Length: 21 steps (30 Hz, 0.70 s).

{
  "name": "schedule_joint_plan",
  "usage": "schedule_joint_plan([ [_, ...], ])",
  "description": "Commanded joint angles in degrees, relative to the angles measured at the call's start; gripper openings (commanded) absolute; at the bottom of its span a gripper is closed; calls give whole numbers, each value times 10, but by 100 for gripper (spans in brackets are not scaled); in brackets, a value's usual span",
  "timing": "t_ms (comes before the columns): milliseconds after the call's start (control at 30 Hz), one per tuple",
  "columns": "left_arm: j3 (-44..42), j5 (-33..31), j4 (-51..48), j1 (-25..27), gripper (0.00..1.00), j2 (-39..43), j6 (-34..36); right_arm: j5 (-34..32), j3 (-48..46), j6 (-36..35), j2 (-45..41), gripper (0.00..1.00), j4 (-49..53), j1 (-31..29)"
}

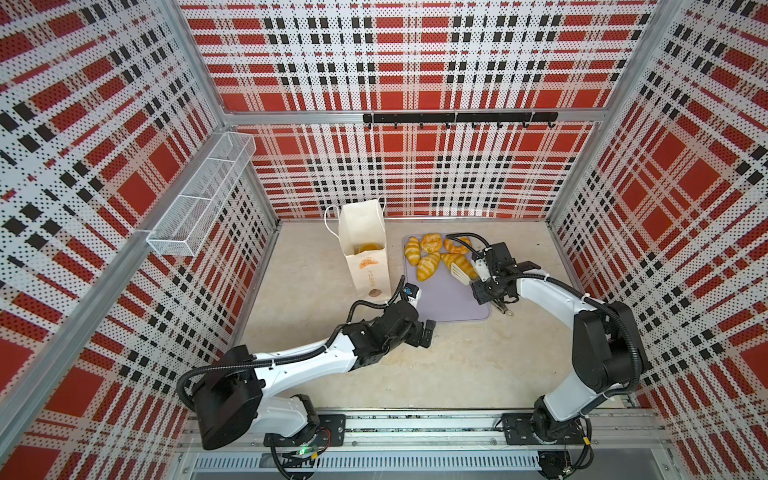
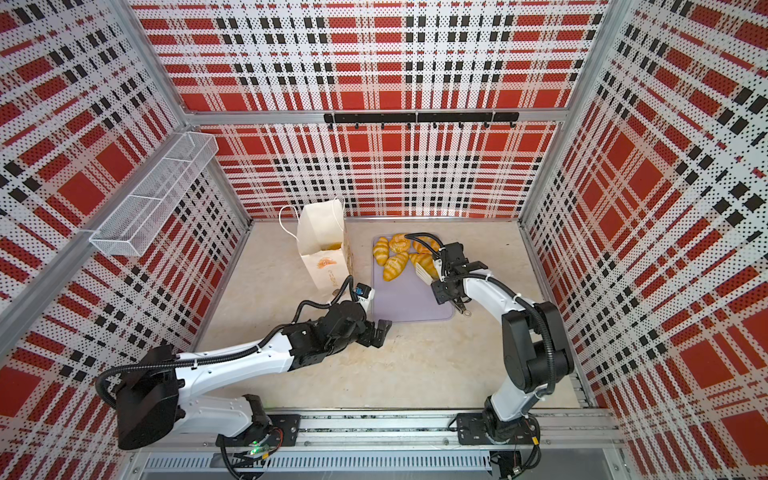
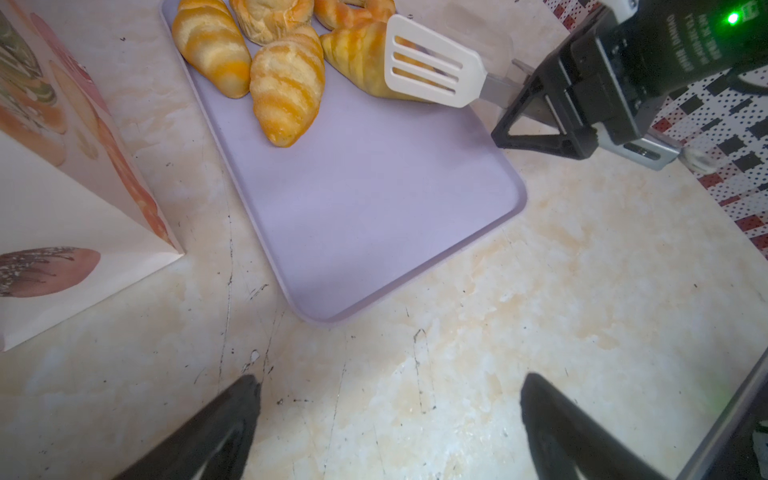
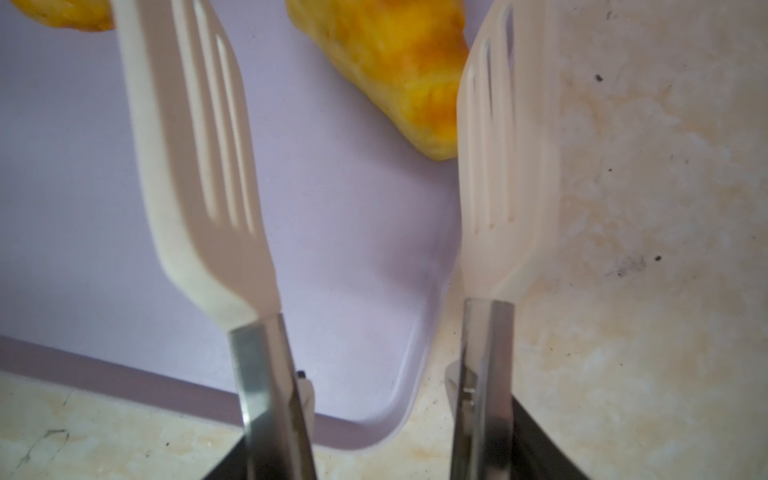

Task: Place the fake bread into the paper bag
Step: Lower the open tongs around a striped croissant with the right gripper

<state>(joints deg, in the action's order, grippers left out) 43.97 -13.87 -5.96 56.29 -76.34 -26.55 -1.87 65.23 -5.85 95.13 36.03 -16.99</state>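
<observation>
Right pincer [image 1: 484,286] grips the tongs [image 3: 432,68], blades apart — nearest croissant [image 4: 395,62] lies just ahead, long axis slanting across their gap — left pincer [image 3: 388,386] gapes wide, empty, farther off

A flat lilac plastic tray [image 1: 449,299] lies on the beige marbled tabletop [image 1: 457,365]. White slotted tongs [image 1: 459,272] hang over its right edge, blades apart. A white wire-mesh basket [image 1: 199,195] hangs on the left plaid wall, a black hook rail [image 1: 459,118] on the back one.
</observation>
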Motion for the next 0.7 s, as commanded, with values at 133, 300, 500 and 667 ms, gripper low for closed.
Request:
schedule_joint_plan([
  [133,-2,-5,9,-2,100,11,-3,83,0,10,-25,63,5,-3],
  [300,4,-2,9,-2,99,3,1,83,-19,27,-62,62,24,-8],
  [500,11,6,13,-1,100,-9,1,16,-27,39,-86,63,29,-9],
  [667,17,10,13,0,99,-14,2,-16,-14,22,-61,63,30,-9],
])
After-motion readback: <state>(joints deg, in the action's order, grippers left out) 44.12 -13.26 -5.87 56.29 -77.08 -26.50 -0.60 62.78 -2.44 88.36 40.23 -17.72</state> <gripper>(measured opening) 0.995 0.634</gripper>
